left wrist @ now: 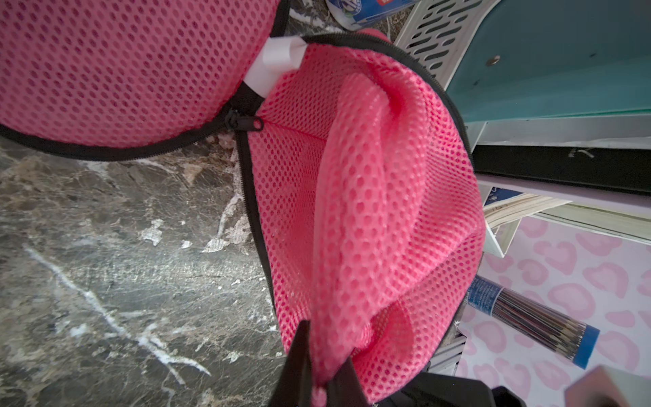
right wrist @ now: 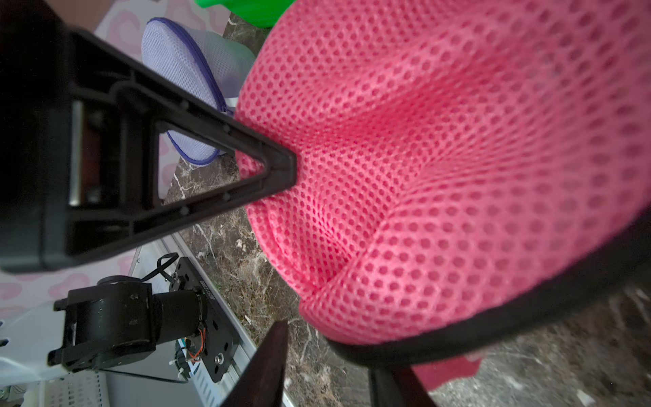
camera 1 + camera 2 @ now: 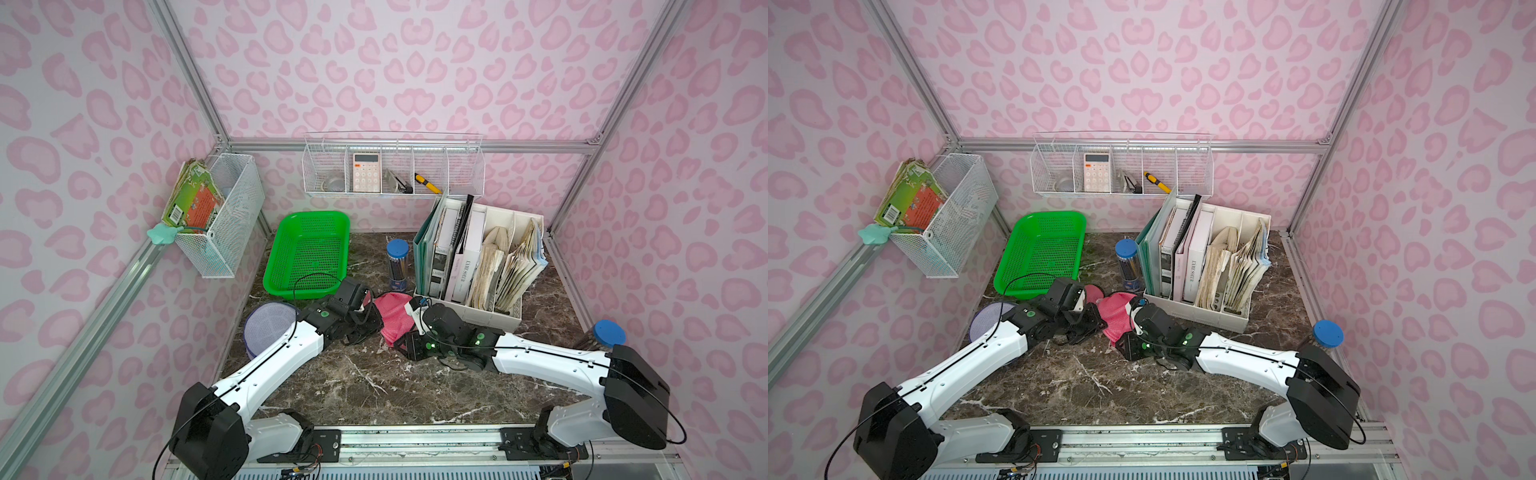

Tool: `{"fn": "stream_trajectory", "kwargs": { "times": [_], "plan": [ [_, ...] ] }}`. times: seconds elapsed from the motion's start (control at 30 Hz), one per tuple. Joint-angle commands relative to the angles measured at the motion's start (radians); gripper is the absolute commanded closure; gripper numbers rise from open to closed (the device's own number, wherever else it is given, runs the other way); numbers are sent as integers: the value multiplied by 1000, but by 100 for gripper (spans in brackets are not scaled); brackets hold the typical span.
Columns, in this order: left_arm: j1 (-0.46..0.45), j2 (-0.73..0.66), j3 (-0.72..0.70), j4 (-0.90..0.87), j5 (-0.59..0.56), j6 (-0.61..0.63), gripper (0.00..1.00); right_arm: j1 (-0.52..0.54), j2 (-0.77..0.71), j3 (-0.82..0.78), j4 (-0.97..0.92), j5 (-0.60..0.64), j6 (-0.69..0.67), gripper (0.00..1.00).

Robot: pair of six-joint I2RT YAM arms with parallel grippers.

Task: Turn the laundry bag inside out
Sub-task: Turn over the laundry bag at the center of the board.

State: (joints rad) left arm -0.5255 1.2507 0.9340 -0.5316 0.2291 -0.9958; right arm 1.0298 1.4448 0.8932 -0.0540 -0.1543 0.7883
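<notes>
Left gripper [image 1: 322, 366] pinches mesh on one side of the bag [image 1: 370, 211]; right gripper [image 2: 327, 363] gapes open opposite, rim [image 2: 458, 338] right at its jaws.

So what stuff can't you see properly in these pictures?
- Left claw: in both top views its tips are lost under the robot's wrist.
- Pink bag: in both top views the robot covers much of it.
- Right claw: in the right wrist view the bag's rim blocks whether it touches.
- Blue-lidded jar: the robot's elbow hides most of it in both top views.
</notes>
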Motion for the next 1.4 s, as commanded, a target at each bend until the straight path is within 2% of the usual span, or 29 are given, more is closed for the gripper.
{"fn": "stream_trajectory", "kwargs": {
  "times": [0.0, 0.2, 0.23, 0.47, 0.73, 0.87, 1.03, 1.2, 1.3, 1.37],
  "plan": [
    [2, -4, -1, 25, 21, -12, 100, -2, 14, 17, 37, 0, -2, 61],
    [5, -5, 12, 4, 23, -23, 100, -11, 14, 16, 17, 14, -10, 91],
    [11, -4, 21, -11, 22, -24, 100, -11, 11, 13, 5, 19, -16, 100],
    [112, 12, 74, -109, 123, -40, 100, -7, -27, -48, -82, 122, -83, 100],
    [236, 15, 118, -220, 377, -8, 100, -45, -38, -80, -195, 318, -133, 100],
    [240, 19, 160, -346, 428, 82, 100, -106, -54, -80, -252, 421, -161, 100],
    [239, 21, 154, -385, 556, 186, 100, -188, -93, -91, -230, 475, -225, 100],
    [239, 10, 155, -434, 585, 268, 100, -252, -99, -68, -265, 505, -261, 100],
    [239, 2, 162, -462, 592, 309, 100, -296, -104, -48, -327, 566, -268, 100],
    [238, -1, 169, -474, 587, 328, 100, -328, -128, -30, -340, 534, -317, 100]
  ]
}}
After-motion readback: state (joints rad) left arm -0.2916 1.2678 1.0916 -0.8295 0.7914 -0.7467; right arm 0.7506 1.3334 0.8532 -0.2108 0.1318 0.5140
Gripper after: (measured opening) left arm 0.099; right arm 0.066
